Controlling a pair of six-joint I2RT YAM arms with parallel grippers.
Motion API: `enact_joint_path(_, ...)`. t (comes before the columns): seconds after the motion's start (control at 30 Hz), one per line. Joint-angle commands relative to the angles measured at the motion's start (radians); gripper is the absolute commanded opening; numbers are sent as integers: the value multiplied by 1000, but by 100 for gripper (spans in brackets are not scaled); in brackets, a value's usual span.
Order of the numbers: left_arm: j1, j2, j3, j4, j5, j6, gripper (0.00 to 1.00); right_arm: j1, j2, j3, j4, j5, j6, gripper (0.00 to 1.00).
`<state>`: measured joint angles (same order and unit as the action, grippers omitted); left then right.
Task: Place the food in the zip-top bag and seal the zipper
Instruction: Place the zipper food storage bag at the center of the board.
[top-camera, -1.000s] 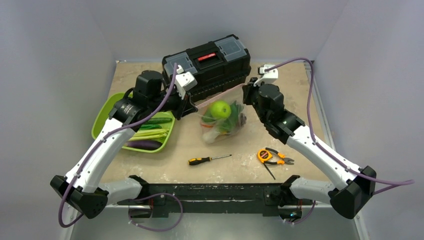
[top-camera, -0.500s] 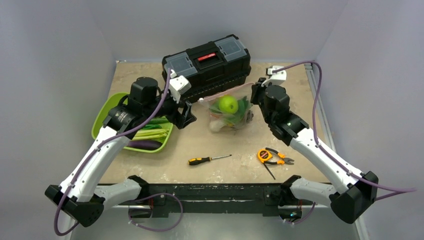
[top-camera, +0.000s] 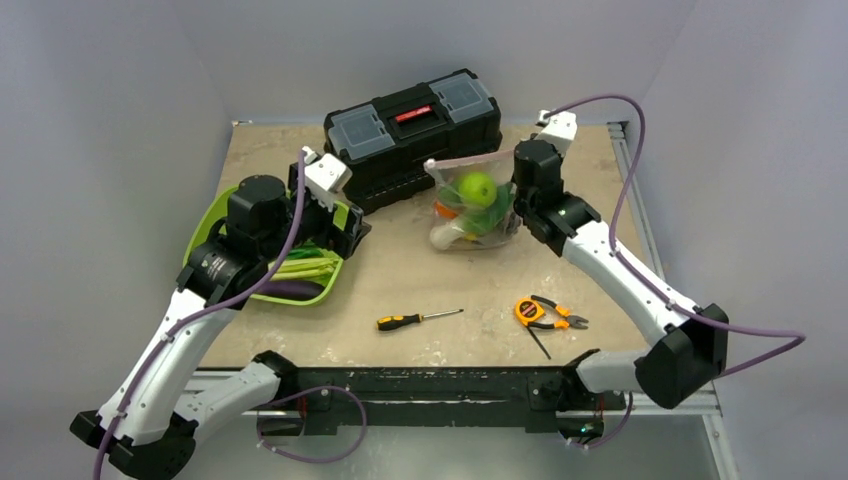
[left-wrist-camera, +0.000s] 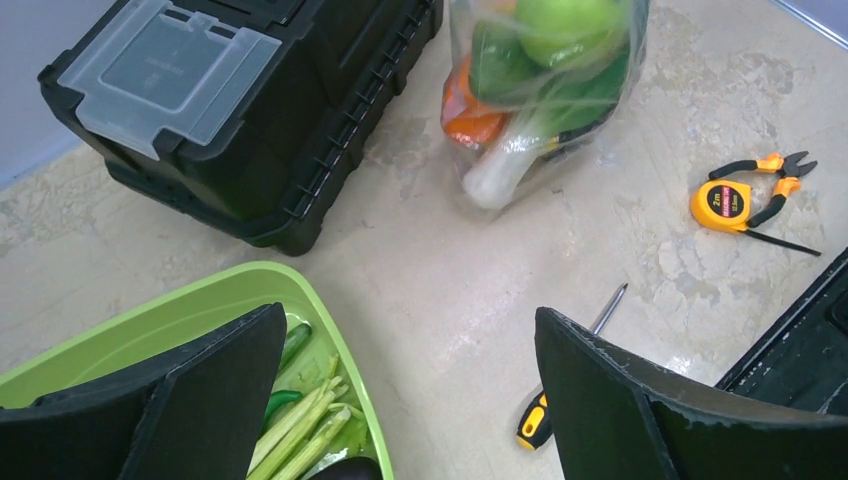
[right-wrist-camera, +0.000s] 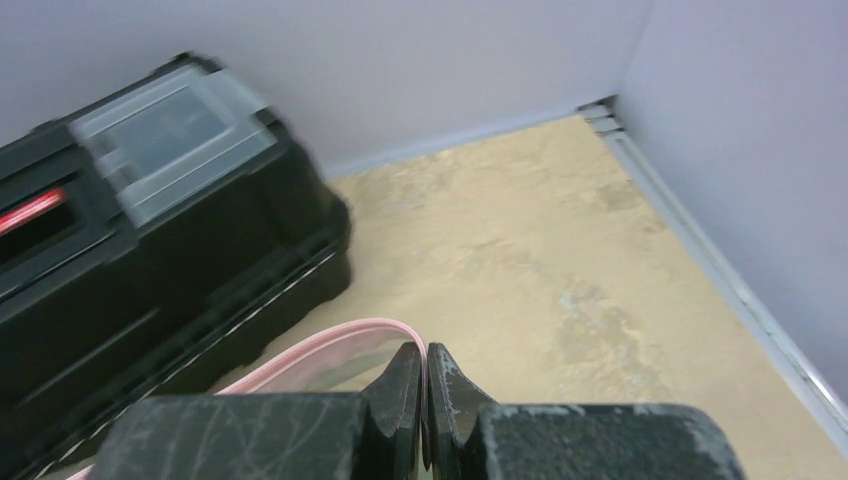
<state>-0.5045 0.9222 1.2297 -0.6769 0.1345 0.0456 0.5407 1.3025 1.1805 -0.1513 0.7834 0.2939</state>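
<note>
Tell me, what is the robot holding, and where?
The right hand pinches the bag by the end of its pink zipper strip. The left hand holds nothing.

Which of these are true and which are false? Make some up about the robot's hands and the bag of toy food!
1. The right gripper is pinching the pink zipper. True.
2. The left gripper is holding the zip-top bag. False: it is open and empty, away from the bag.
3. The green apple is inside the bag. True.
4. The black toolbox has its lid open. False: the lid is shut.
</note>
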Motion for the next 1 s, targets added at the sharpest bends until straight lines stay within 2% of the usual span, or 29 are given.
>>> enact_joint_path(0.0,4,-21,-20,33,-30,5,94,-137,29,68,-43,58,74,0)
enact_joint_path(0.17,5,-47,-47,36,-15,-12,94,-346,86,3,-82,-101,203,0)
enact_joint_path(0.3,4,-57,-76,48,18,-37,94,-455,128,-115,-44,-166,300,0)
enact_joint_path(0.47,4,-82,-103,59,41,-81,94,-621,178,-223,-31,-316,417,0)
enact_joint_path(0.6,5,-106,-112,50,41,-79,94,-679,187,-258,-31,-315,455,0)
enact_joint_path(0.77,4,-142,-134,47,45,-86,94,-688,139,-264,-34,-261,435,0)
enact_joint_path(0.87,4,-158,-154,50,51,-91,94,-686,118,-248,-63,-246,392,8)
enact_joint_path(0.97,5,-174,-163,51,52,-94,94,-683,77,-248,-66,-277,338,30)
